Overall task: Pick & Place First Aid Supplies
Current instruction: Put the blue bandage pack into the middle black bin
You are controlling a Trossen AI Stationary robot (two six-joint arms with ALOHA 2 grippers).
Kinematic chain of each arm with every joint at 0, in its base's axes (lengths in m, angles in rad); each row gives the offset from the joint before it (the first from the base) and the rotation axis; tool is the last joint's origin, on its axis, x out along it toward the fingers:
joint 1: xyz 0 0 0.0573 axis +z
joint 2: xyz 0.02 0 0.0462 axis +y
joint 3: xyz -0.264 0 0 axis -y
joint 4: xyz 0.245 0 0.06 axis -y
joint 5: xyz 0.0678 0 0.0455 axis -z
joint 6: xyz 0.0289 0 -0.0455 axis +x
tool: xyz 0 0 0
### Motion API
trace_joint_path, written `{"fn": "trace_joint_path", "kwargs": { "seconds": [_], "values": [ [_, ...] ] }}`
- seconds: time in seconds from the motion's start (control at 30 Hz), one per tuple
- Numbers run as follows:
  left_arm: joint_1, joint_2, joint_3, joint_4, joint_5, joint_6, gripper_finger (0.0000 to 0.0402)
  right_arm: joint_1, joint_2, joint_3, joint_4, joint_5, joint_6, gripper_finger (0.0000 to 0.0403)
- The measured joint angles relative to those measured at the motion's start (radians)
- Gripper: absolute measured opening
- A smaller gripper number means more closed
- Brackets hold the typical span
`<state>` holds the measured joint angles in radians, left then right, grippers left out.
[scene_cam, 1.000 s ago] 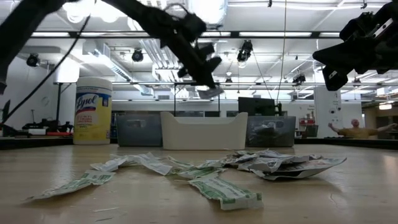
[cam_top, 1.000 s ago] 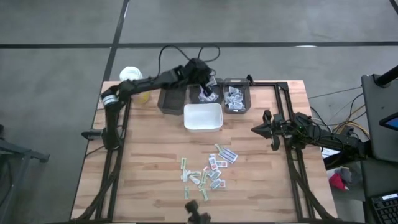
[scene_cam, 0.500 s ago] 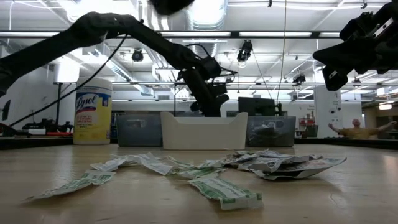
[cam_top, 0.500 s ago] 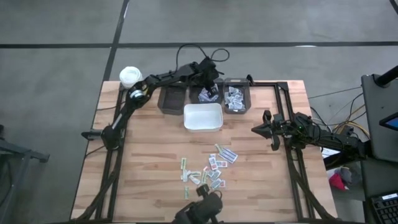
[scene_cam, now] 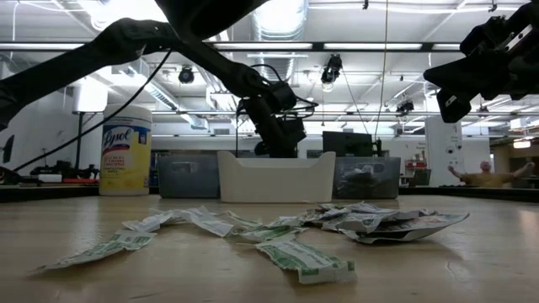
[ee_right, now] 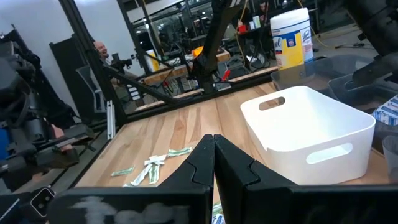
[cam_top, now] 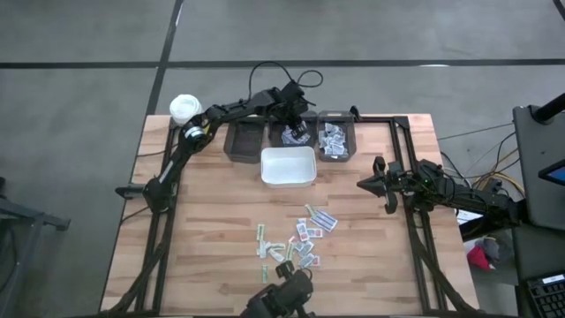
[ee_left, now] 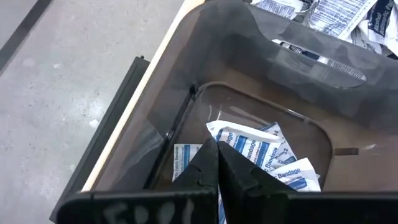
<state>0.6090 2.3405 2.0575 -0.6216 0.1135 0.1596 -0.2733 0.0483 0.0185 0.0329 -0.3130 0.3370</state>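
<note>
Since a second ago the left pincer (cam_top: pixel 296 124) has dropped low into the middle dark translucent bin (cam_top: pixel 281 147) at the counter's far edge, fingers pressed together over the blue-printed white packets (ee_left: pixel 264 152) there. Delivery looks almost finished; next it must open, then return for the loose paper packets (cam_top: pixel 296 243) heaped near the front, while the right pincer (cam_top: pixel 378 184), also pressed together, waits at right.

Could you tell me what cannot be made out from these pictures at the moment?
- Whether the left tool holds a packet: in the left wrist view its shut fingers hide whatever is between them.
- Print on the loose packets: too small in the high view.
- The dark bins: partly hidden behind the white bin, low view.
</note>
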Motion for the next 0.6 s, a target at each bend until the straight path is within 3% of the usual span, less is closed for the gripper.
{"fn": "trace_joint_path", "kwargs": {
  "seconds": [0.23, 0.6],
  "values": [
    [-0.002, 0.000, 0.000, 0.000, 0.000, -0.012, 0.0013, 0.000, 0.000, 0.000, 0.000, 0.000, 0.001, 0.0008],
    [-0.004, -0.027, -0.001, -0.027, -0.002, -0.112, 0.0124, 0.000, 0.000, 0.000, 0.000, 0.000, 0.003, 0.0008]
  ]
}}
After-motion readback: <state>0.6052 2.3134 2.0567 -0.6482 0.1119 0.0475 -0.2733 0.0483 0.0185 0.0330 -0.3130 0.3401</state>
